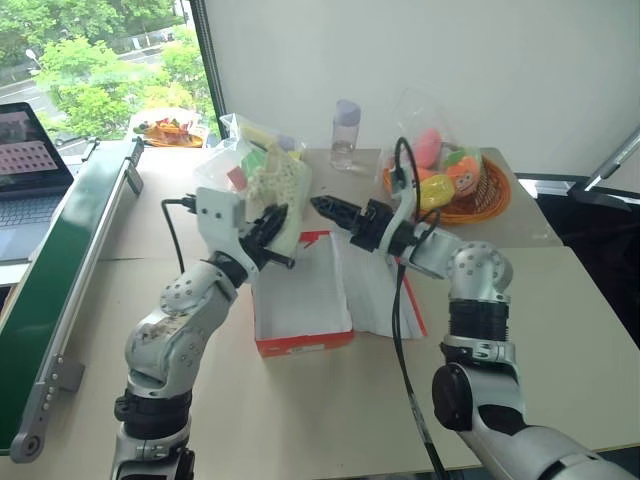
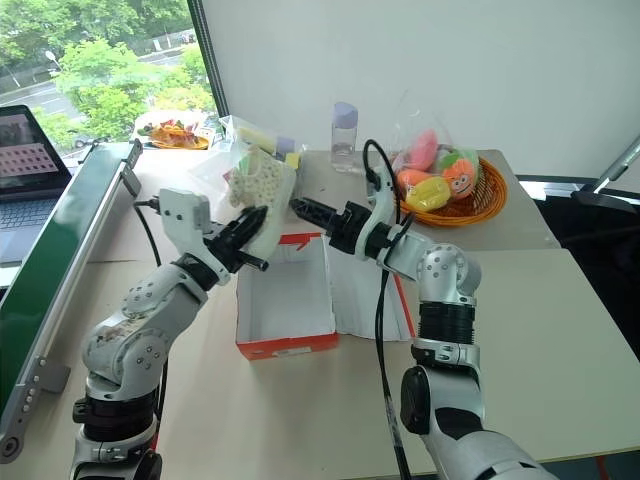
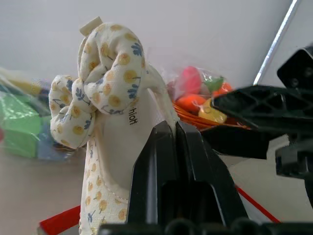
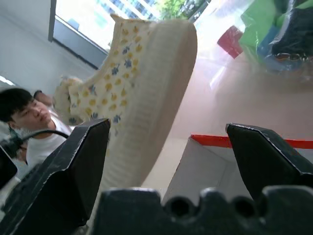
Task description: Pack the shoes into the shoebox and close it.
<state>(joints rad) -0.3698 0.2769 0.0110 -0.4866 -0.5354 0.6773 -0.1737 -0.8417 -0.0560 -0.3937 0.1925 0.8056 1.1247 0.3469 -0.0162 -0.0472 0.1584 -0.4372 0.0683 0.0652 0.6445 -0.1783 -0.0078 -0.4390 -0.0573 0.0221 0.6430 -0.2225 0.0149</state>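
A cream shoe [image 1: 280, 185] with a small flower print and a bow [image 3: 105, 63] hangs in the air above the far end of the open shoebox [image 1: 305, 345]. My left gripper [image 1: 278, 222] is shut on its edge, the two black fingers [image 3: 161, 147] pressed together on the fabric. The box is red outside and white inside, and its lid [image 1: 385, 290] lies open flat to the right. My right gripper [image 1: 325, 207] points level at the shoe from the right. It stands open, its pads [image 4: 73, 161] wide apart, with the shoe's sole [image 4: 146, 112] just beyond them, apart from both.
An orange basket [image 1: 495, 200] of bright toys stands at the back right, with a plastic bottle [image 1: 345, 135] beside it. A clear bag of coloured blocks [image 1: 240, 165] lies behind the shoe. A green board [image 1: 60, 260] and a laptop [image 1: 30, 160] line the left side. A person [image 4: 24, 117] is beyond the table.
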